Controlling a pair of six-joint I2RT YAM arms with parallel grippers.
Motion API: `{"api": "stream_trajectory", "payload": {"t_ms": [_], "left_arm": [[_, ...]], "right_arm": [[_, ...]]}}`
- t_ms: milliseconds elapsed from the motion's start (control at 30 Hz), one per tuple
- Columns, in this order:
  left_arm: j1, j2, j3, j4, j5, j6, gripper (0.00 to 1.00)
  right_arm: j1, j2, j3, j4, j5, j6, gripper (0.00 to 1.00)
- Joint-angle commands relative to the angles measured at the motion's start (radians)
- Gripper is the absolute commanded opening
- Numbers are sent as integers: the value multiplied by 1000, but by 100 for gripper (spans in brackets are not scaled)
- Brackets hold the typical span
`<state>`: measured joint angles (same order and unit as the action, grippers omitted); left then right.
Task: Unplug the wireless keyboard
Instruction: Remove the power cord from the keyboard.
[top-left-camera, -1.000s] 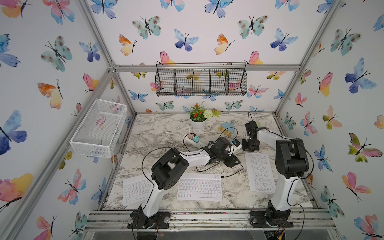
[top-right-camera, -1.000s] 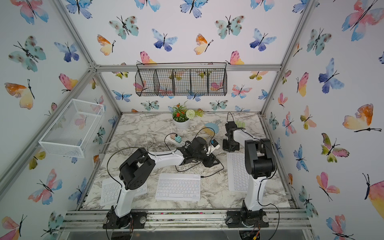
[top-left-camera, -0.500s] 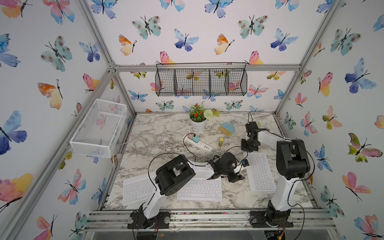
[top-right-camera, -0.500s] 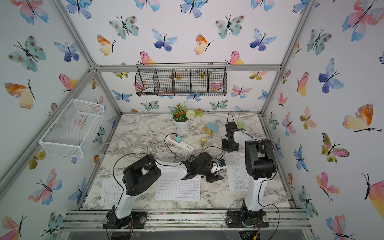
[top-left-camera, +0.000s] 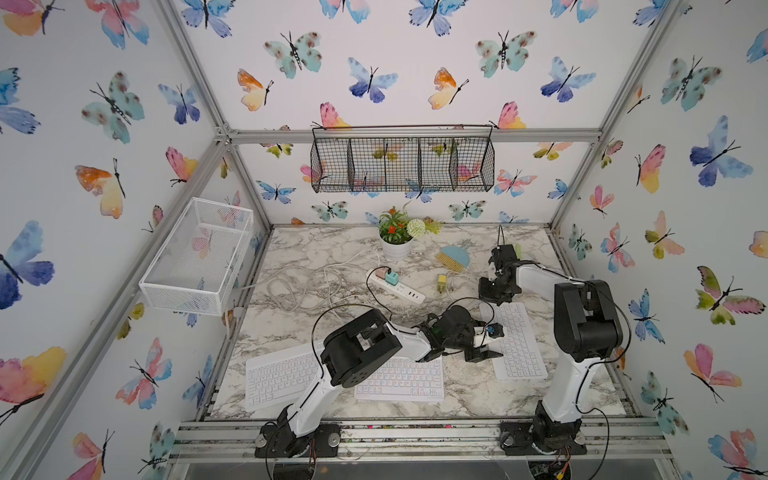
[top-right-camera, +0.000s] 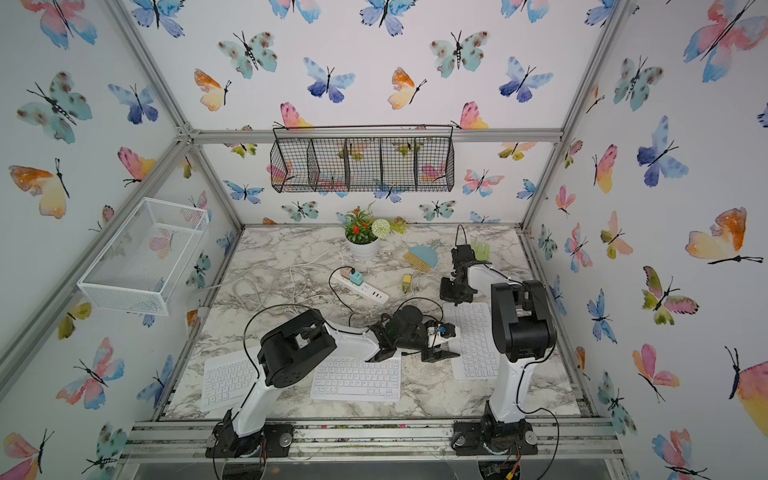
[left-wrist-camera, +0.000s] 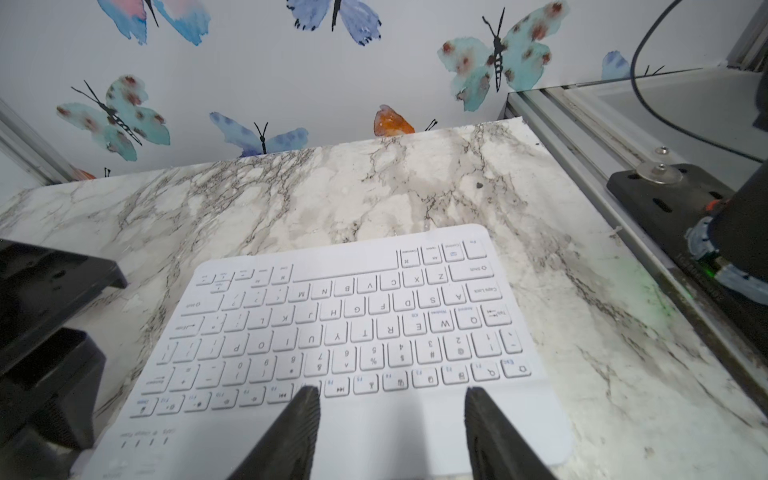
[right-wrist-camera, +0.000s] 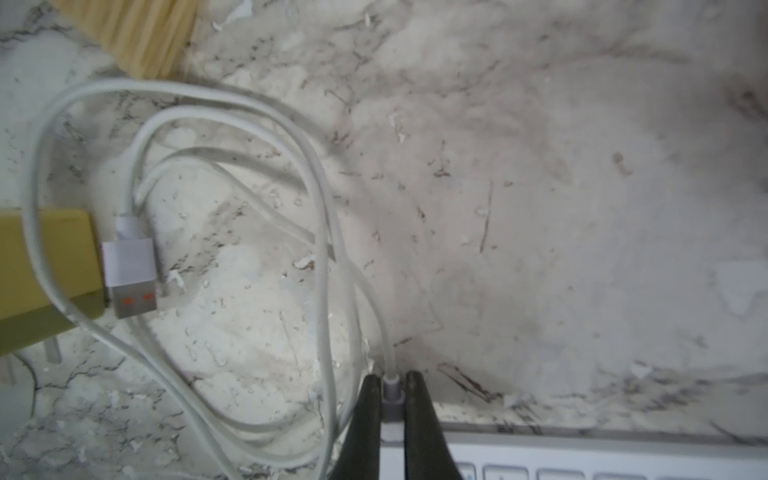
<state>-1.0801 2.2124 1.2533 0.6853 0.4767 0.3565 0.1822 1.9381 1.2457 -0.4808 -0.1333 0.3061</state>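
The right gripper (right-wrist-camera: 390, 380) is clenched on the small grey plug (right-wrist-camera: 392, 397) seated in the slim white rectangular wireless keyboard (top-left-camera: 517, 345) at the marbled tabletop's (top-left-camera: 467, 399) right side, presumably to pull it out, while the left gripper (left-wrist-camera: 392, 395), jaws apart and empty, poises over that keyboard's edge, seemingly to pin it.

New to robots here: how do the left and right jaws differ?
The jaws of the left gripper stand apart; those of the right gripper are closed. The left gripper holds nothing; the right gripper pinches the plug of a white cable. Both pairs are black and tapered.
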Motion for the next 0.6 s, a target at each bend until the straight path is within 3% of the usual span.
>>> {"api": "stream_trajectory", "payload": {"t_ms": [0,567], "left_arm": [[0,40,30,14,36,10,57],[-44,141,178,-277,-131,-75,53]], "right_arm": [[0,35,-40,-31,-53,7,9],[-1,17,-54,-16,-5,16,8]]}}
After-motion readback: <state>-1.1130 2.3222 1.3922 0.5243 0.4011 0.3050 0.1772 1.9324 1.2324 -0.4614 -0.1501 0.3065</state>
